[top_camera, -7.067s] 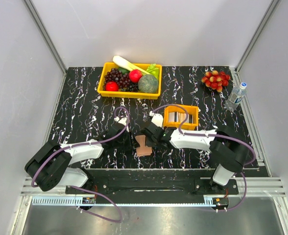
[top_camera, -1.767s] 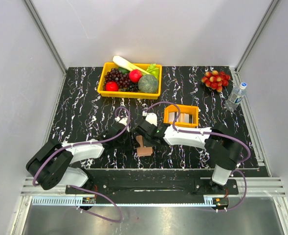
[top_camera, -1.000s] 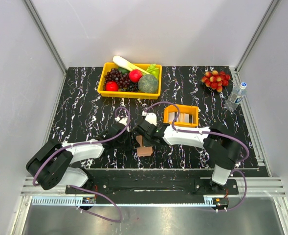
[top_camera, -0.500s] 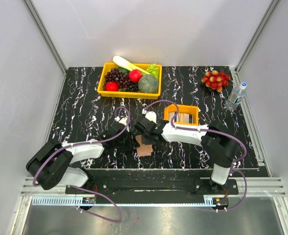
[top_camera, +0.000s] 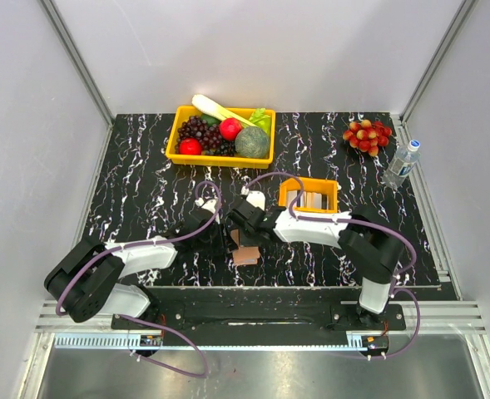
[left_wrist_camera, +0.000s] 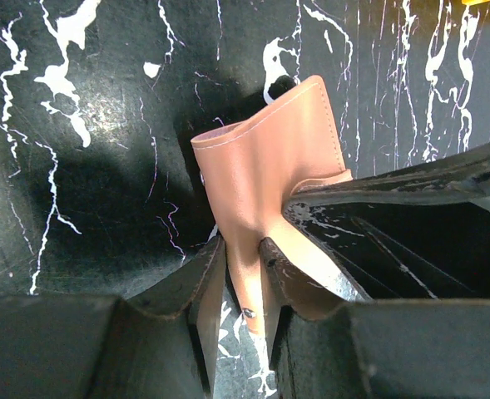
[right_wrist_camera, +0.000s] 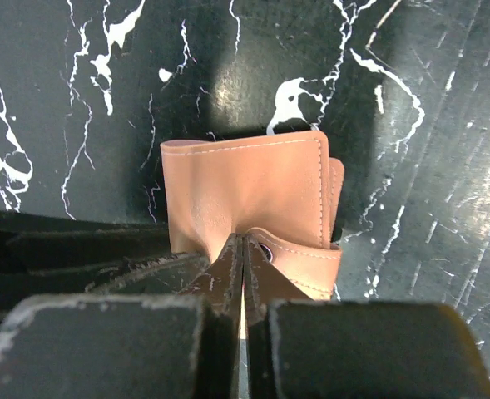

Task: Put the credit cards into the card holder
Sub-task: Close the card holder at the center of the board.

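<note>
The tan card holder (top_camera: 245, 256) lies near the table's front edge, between my two grippers. My left gripper (left_wrist_camera: 243, 243) is shut on its near edge, and the leather (left_wrist_camera: 269, 158) bulges up beyond the fingers. My right gripper (right_wrist_camera: 243, 246) is shut, with its tips pressed into the card holder (right_wrist_camera: 245, 183) beside the snap tab. No credit card shows between its fingers. Credit cards (top_camera: 311, 200) stand in the small orange tray (top_camera: 309, 182) behind the right arm. From above, the right gripper (top_camera: 238, 232) sits just right of the left gripper (top_camera: 220, 241).
A yellow bin of fruit (top_camera: 221, 133) stands at the back, left of centre. A bunch of red fruit (top_camera: 367, 135) and a water bottle (top_camera: 402, 164) are at the back right. The right arm's forearm crosses in front of the orange tray.
The right gripper has edged a little to the left over the card holder, closer to the left gripper. The left arm has stayed still with its grip.
</note>
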